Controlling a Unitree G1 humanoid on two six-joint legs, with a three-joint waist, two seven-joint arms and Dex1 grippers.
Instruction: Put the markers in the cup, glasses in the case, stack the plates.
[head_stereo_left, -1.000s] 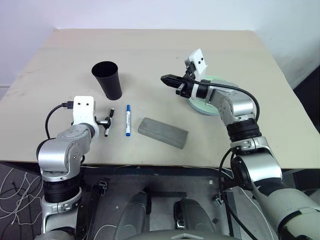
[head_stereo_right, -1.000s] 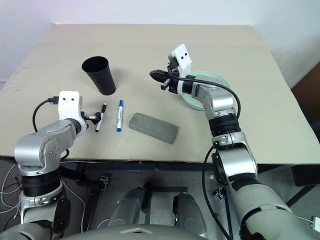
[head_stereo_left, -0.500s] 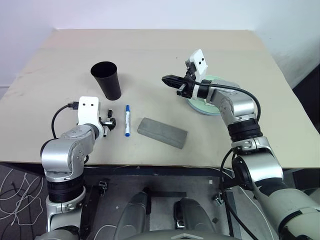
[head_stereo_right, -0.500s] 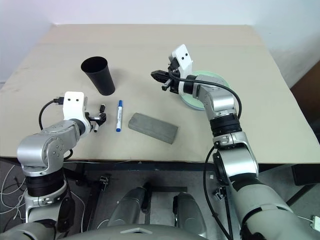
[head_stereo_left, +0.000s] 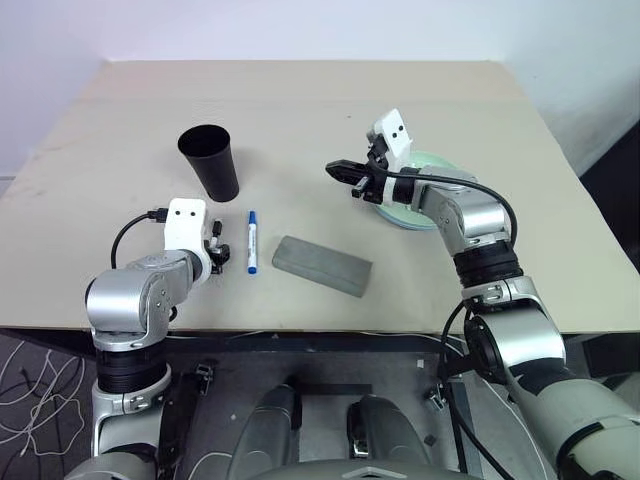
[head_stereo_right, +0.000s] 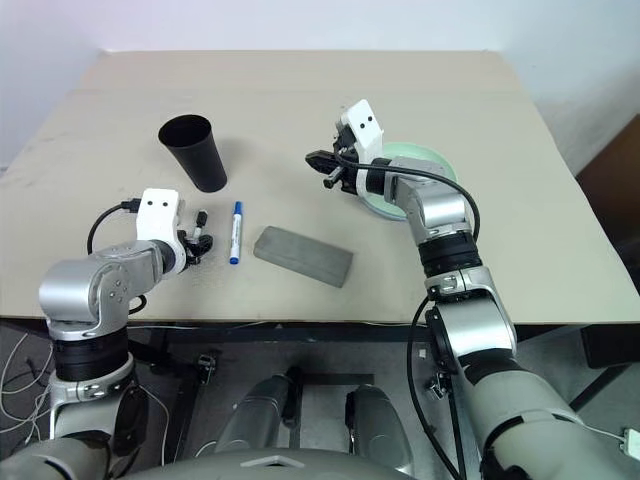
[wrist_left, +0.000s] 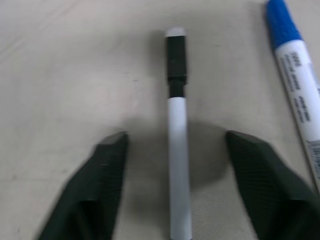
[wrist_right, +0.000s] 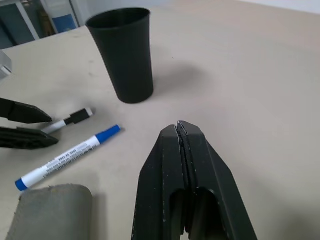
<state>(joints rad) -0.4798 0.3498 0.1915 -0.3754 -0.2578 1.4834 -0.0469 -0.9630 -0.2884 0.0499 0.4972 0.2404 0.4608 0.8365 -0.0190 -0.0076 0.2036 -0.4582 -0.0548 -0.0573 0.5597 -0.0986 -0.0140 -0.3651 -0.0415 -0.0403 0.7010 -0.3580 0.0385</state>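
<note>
Black-ended marker (wrist_left: 178, 150) lies flat on table (head_stereo_left: 330, 110) between left gripper (wrist_left: 176, 172) fingers, which have half-closed but aren't touching yet, so grasp looks imminent; right gripper (wrist_right: 182, 150) hovers closed, empty.

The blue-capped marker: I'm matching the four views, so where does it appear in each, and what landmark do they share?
Left eye view: blue-capped marker lies on the table, between the left gripper and the case.
Right eye view: same spot, in front of the cup.
Left wrist view: along the right edge.
Right wrist view: lower left.
Shared landmark: the black-ended marker beside it.
</note>
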